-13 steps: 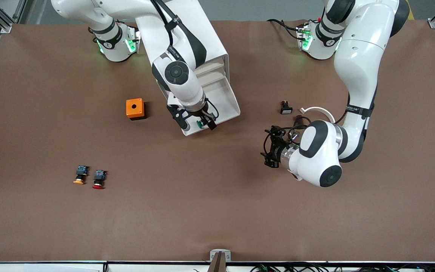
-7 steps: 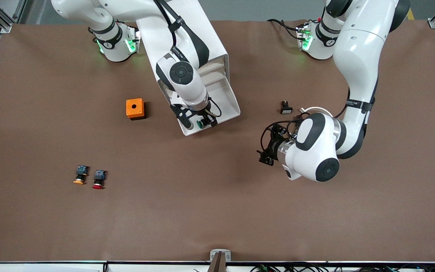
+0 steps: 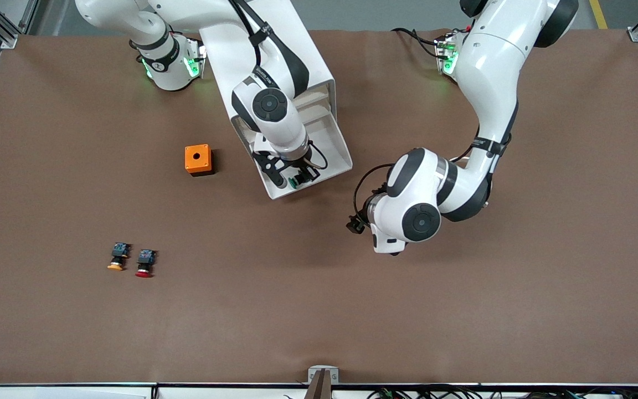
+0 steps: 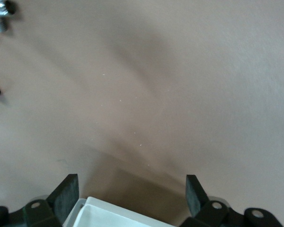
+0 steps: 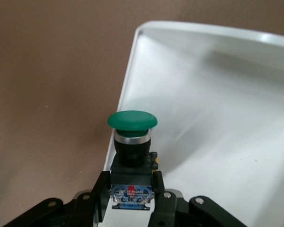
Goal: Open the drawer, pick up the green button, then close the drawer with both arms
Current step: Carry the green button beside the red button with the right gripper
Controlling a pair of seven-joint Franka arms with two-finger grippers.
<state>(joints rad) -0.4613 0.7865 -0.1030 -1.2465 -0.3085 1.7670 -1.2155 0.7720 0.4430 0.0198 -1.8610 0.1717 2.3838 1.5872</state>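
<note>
Both end effectors are in view: the left end effector (image 4: 131, 193) hangs over bare brown worktop (image 3: 463, 310) near the pulled-out drawer (image 3: 327, 152), fingers (image 4: 66, 195) spread wide and holding nothing, while the right end effector (image 5: 132, 193), low inside that open drawer, is clamped on the dark body of the green-capped button (image 5: 132, 142), which sits at the drawer's front corner.

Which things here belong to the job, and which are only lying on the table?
For the job:
- open drawer
- green button, held in the shut right gripper over the drawer
- left gripper, open over the table near the drawer's front

Lying about:
- orange box
- orange-capped button
- red-capped button
</note>
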